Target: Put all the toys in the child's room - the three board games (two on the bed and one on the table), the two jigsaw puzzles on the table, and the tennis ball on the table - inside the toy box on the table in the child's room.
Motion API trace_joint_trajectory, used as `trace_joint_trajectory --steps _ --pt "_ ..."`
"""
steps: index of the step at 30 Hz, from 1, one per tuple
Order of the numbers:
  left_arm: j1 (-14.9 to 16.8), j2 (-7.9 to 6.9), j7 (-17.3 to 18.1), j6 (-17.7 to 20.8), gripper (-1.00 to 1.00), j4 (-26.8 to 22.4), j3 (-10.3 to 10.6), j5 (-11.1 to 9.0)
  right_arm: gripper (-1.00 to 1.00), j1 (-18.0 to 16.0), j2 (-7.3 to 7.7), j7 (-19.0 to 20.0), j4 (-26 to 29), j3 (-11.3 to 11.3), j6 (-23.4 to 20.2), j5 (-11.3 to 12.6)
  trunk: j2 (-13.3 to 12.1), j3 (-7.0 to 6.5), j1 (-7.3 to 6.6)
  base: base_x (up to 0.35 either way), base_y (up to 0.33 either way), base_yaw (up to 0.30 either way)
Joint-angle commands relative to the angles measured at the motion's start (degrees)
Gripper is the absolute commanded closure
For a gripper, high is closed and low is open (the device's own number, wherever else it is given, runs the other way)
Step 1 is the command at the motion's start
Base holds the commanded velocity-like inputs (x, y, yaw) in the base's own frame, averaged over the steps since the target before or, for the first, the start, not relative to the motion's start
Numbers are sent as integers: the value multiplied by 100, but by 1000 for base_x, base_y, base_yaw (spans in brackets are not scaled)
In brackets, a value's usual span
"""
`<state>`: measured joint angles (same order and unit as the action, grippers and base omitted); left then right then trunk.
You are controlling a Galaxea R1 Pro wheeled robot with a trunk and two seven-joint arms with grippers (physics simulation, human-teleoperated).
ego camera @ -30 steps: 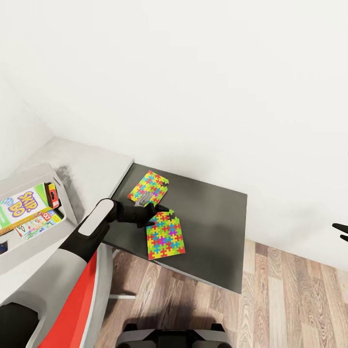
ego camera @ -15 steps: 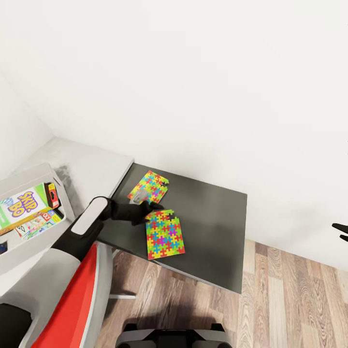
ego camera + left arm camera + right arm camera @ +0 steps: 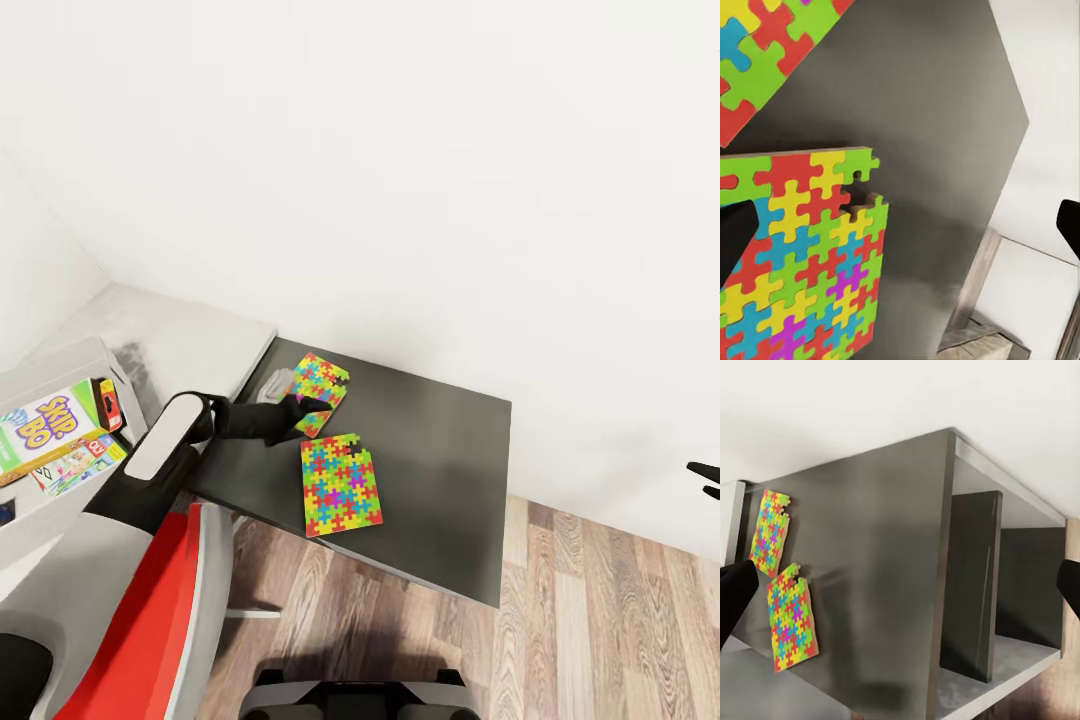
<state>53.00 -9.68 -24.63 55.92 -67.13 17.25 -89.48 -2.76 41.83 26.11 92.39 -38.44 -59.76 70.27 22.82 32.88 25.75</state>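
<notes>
Two flat interlocking jigsaw puzzles (image 3: 341, 483) on the matte dark table (image 3: 450, 480), long axes running away from the robot. Left gripper (image 3: 296, 412) over the far sheet (image 3: 322, 381); can't tell its jaw state.

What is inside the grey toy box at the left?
In the toy box lie a Skip-Bo game box and another colourful game box beside it. Anything underneath them is covered, and the box's left part is out of frame.

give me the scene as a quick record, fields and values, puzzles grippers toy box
far puzzle: flat on dark table, left gripper at its near edge
near puzzle: flat, apart from gripper
left gripper state: cannot tell
right gripper: off to the side, over the floor, open
toy box: left of table, holds Skip-Bo box
</notes>
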Motion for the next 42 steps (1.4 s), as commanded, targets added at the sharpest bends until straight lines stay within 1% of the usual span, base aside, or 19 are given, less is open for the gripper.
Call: trace_joint_trajectory --steps 1,5,8,9,12,17,19,22,23,26,27,31,36,42 --pt "14 -7 -55 6 -100 -48 -8 -64 -100 -6 1 52 -1 -6 -24 -49 9 8 3 0 0 0" --pt "54 -13 -55 23 -100 -133 -44 -136 -100 -6 1 52 -1 -6 -24 -49 9 8 3 0 0 0" --pt "79 -19 -63 32 -100 -176 -58 -301 -100 -6 1 52 -1 -6 -24 -49 9 8 3 0 0 0" --pt "79 -19 -63 32 -100 -176 -58 -301 -100 -6 1 52 -1 -6 -24 -49 9 8 3 0 0 0" --pt "90 -24 -73 46 -100 -163 -50 -421 -100 -6 1 52 -1 -6 -24 -49 9 8 3 0 0 0" --pt "86 -34 -145 85 -100 -28 -23 -495 -100 -4 1 52 -1 -6 -24 -49 9 8 3 0 0 0" --pt "83 -36 -196 98 -100 21 -19 -507 -100 -5 1 52 -1 -6 -24 -49 9 8 3 0 0 0" --pt "77 -37 -445 126 -100 154 -25 -535 -100 -5 1 52 -1 -6 -24 -49 9 8 3 0 0 0" --pt "77 -37 -445 126 -100 154 -25 -535 -100 -5 1 52 -1 -6 -24 -49 9 8 3 0 0 0" --pt "81 -32 -740 141 -100 277 -44 -554 -100 -4 1 52 -1 -4 -24 -49 9 8 3 0 0 0" --pt "81 -32 -740 141 -100 277 -44 -554 -100 -4 1 52 -1 -4 -24 -49 9 8 3 0 0 0" --pt "91 -24 -979 150 -100 428 -36 -567 -100 -5 1 52 -1 0 -24 -49 9 8 3 0 0 0" --pt "98 -8 -1061 153 -100 551 -16 -569 -100 -5 1 52 -1 13 -24 -49 9 8 3 0 0 0" --pt "103 10 -1120 155 -100 681 1 -571 -100 -6 1 52 -1 118 -24 -52 9 8 3 0 0 0"
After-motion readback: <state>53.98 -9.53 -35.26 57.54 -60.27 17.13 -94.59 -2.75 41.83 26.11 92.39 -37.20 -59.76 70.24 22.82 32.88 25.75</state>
